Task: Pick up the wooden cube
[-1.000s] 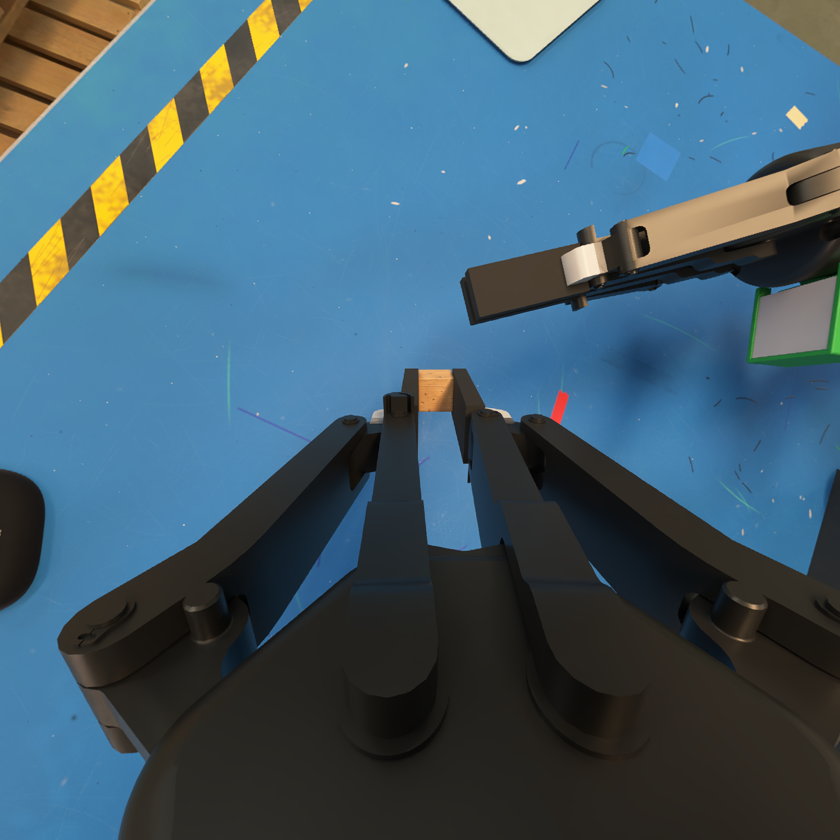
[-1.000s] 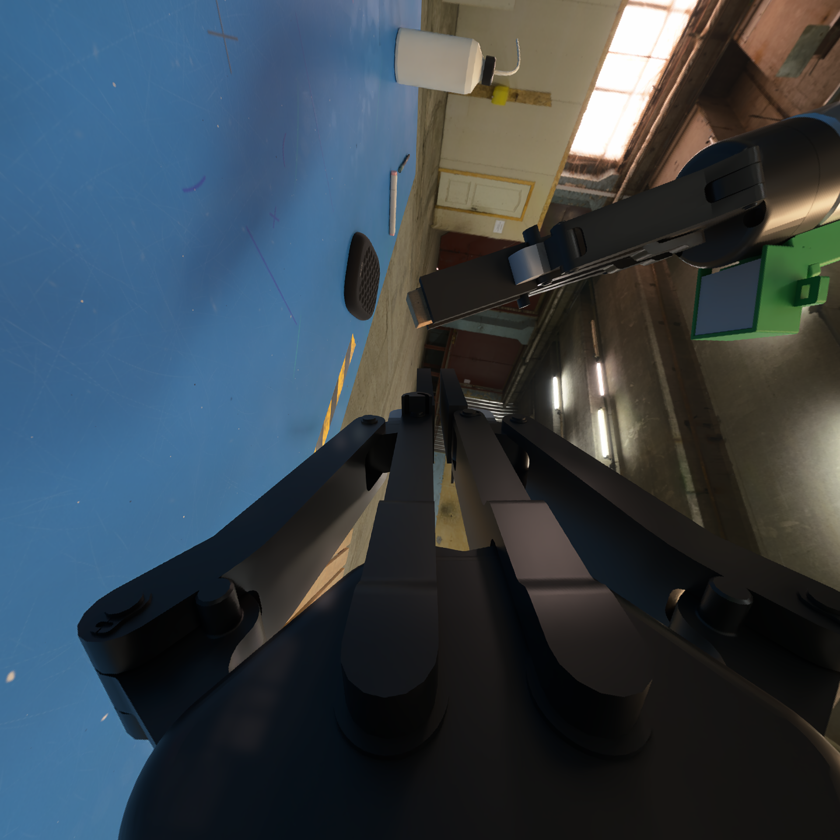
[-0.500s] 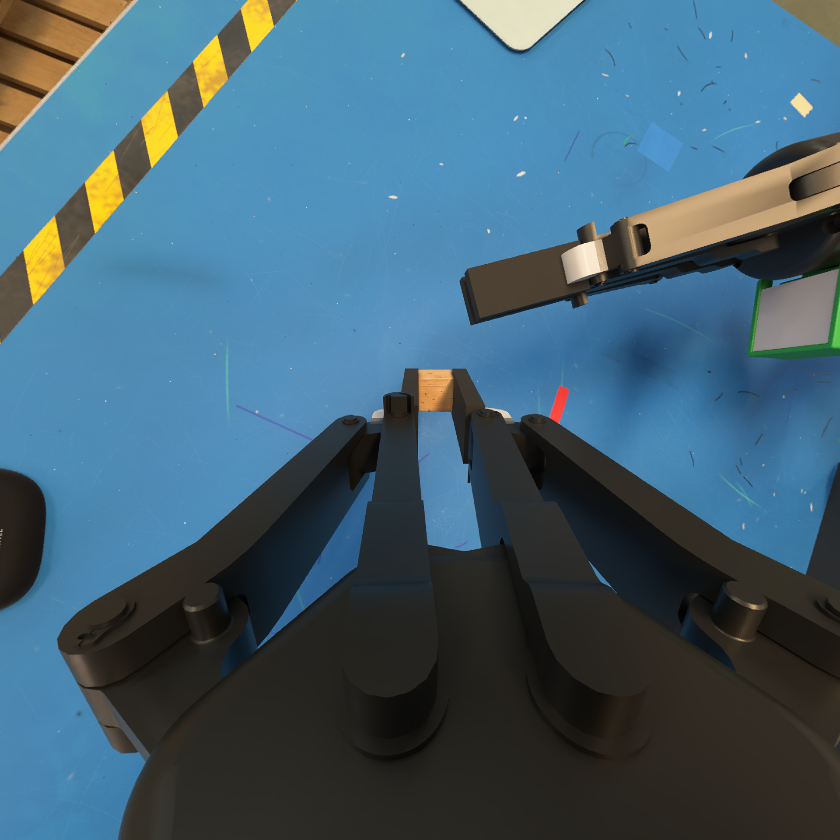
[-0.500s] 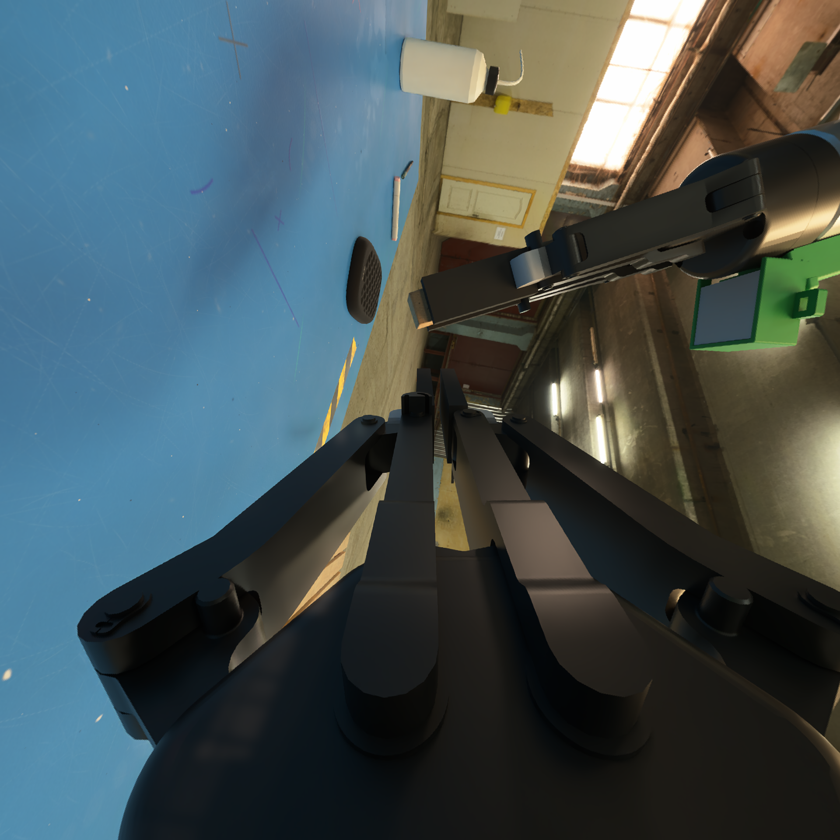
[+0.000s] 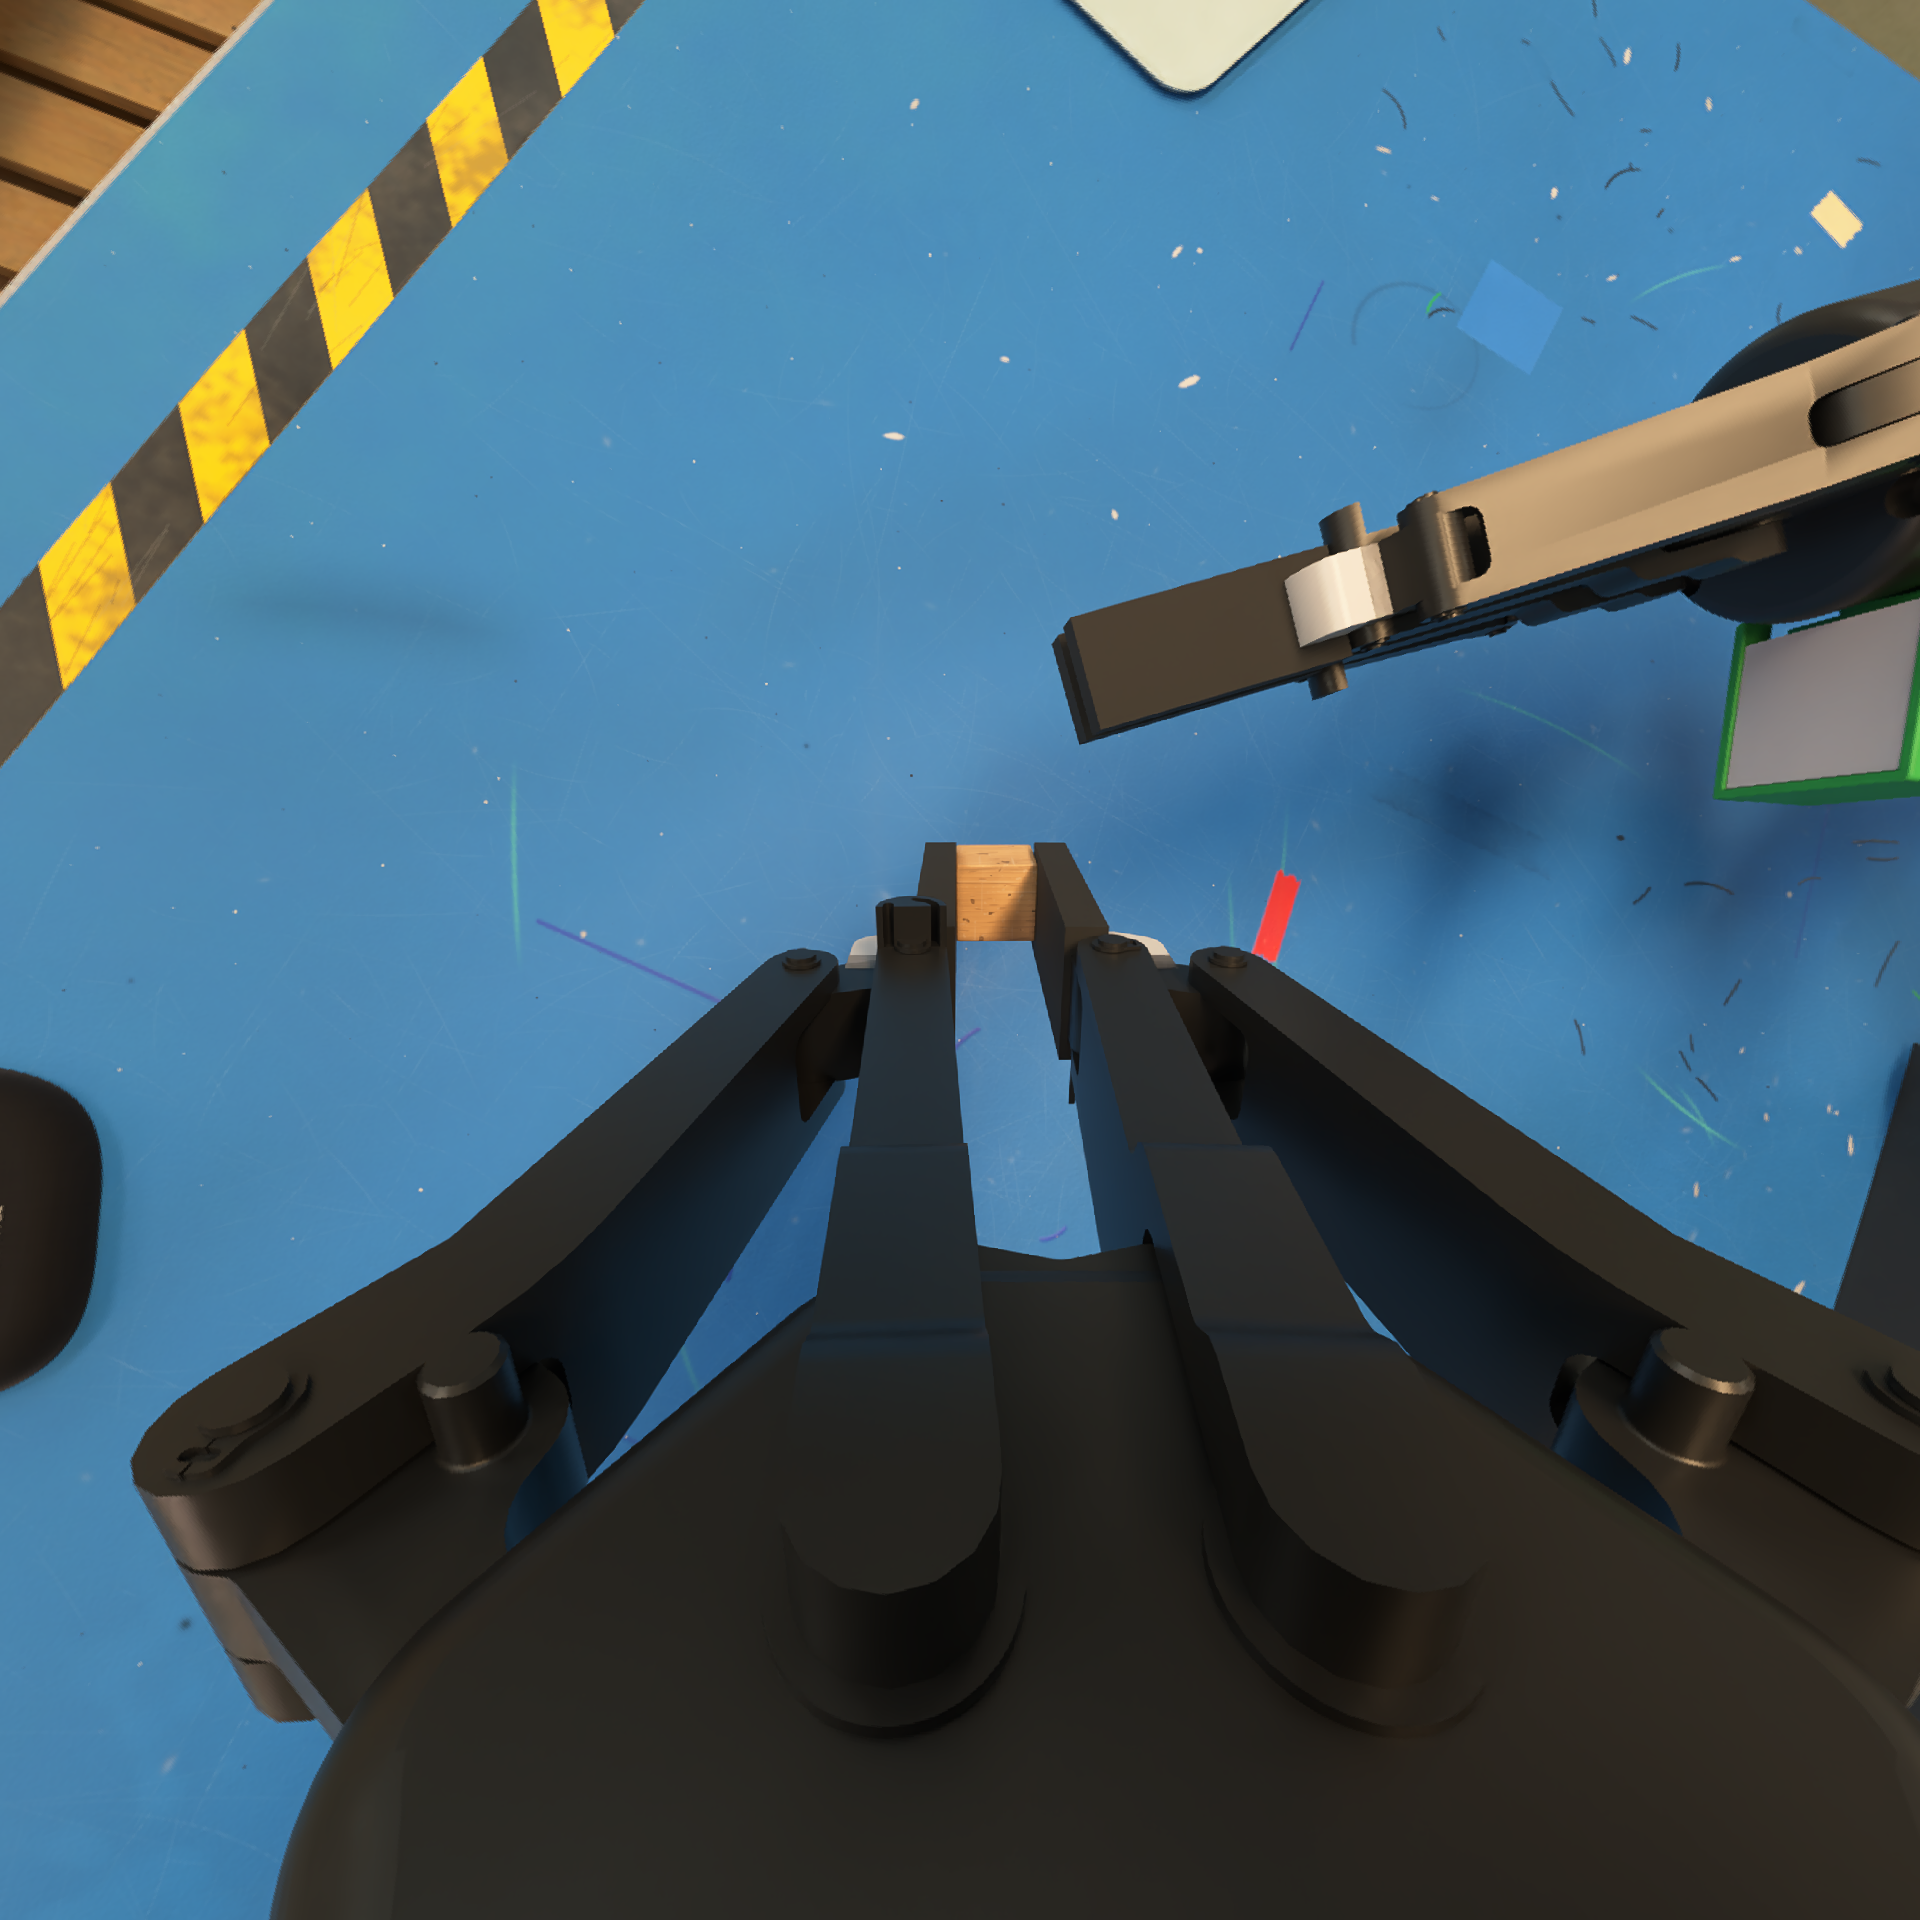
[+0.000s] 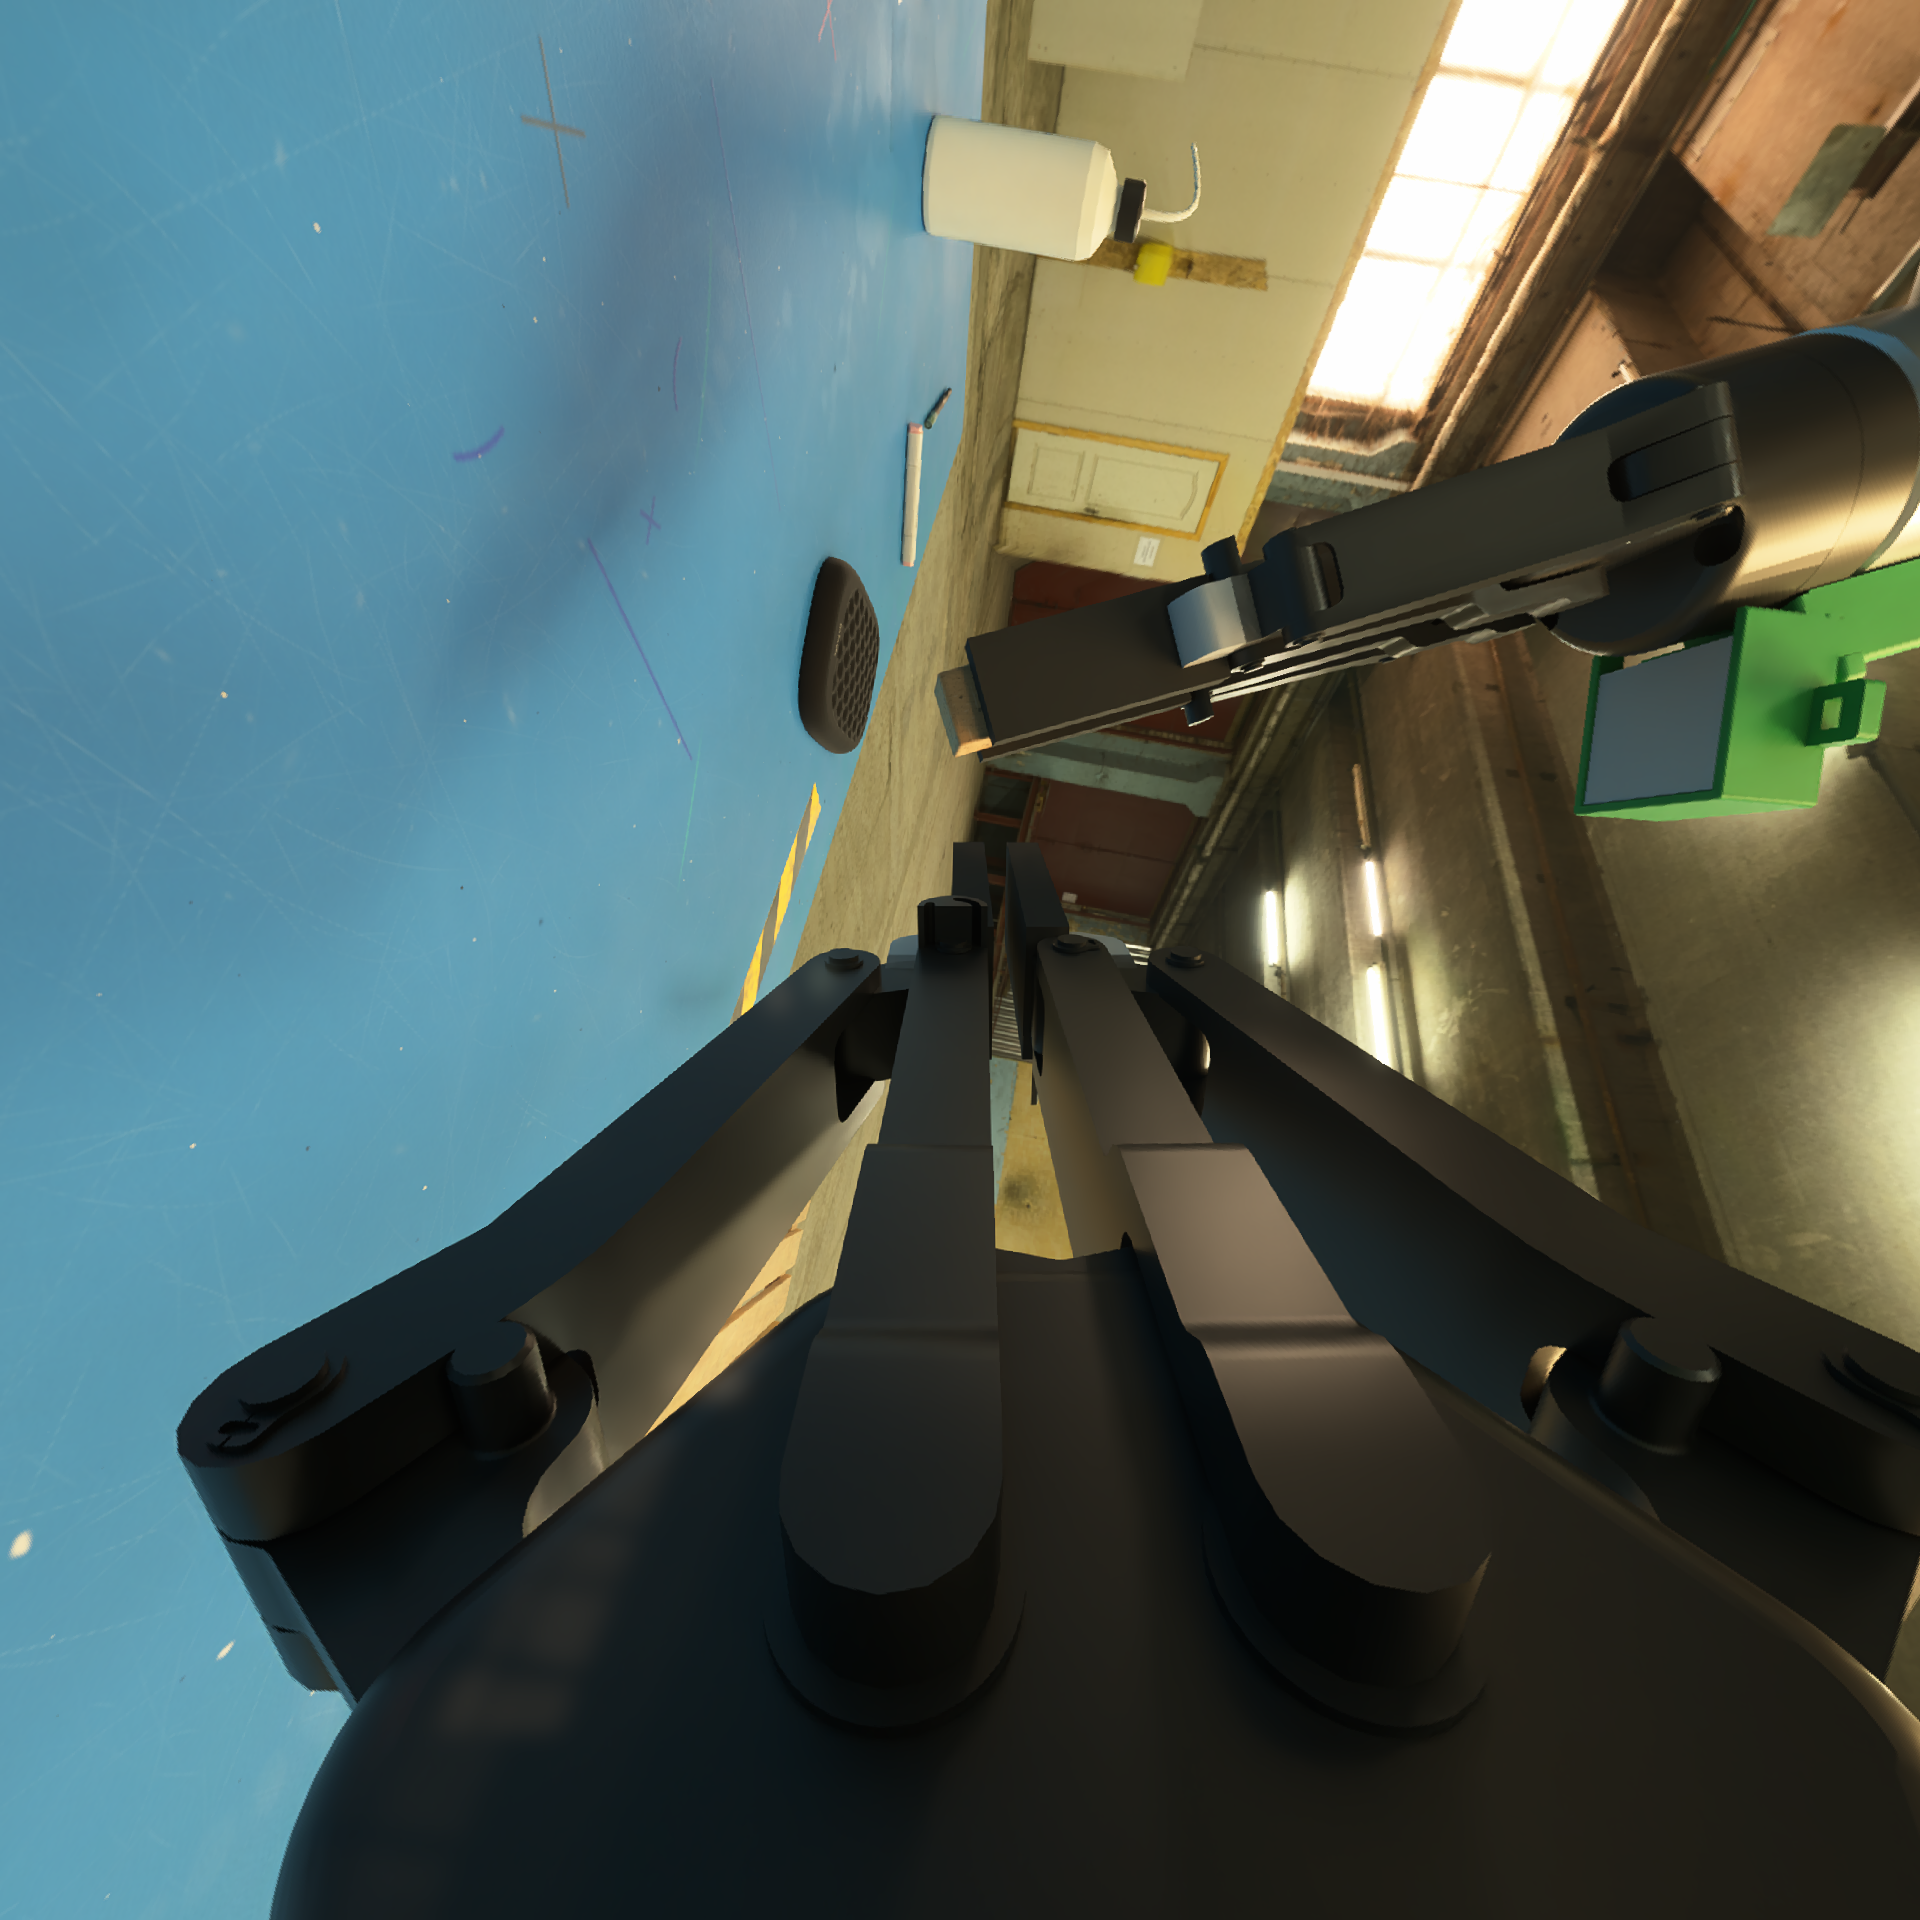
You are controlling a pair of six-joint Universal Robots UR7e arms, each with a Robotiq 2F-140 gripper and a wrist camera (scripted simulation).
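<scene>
The wooden cube (image 5: 994, 894) is small and tan. It sits clamped between the two fingertips of my left gripper (image 5: 994, 864), which is shut on it over the blue table (image 5: 623, 623). I cannot tell how high it is held. My right gripper (image 6: 995, 873) is shut and empty, its fingers almost touching, and points sideways along the table. It also shows in the left wrist view (image 5: 1081, 681), off to the upper right of the cube and apart from it. The left gripper shows in the right wrist view (image 6: 961, 717) with a sliver of cube at its tip.
A yellow-and-black stripe (image 5: 312, 281) marks the table's left edge. A black rounded object (image 5: 42, 1226) lies at the left and a white pad (image 5: 1184, 42) at the top. A red mark (image 5: 1276, 914) lies beside the cube. A white bottle (image 6: 1018, 187), a pen (image 6: 912, 488) and a black mesh object (image 6: 840, 670) lie far off.
The table surface has drifted slightly in both views, so both arms have moved a little. The cube stays clamped in the left gripper. The right gripper stays shut.
</scene>
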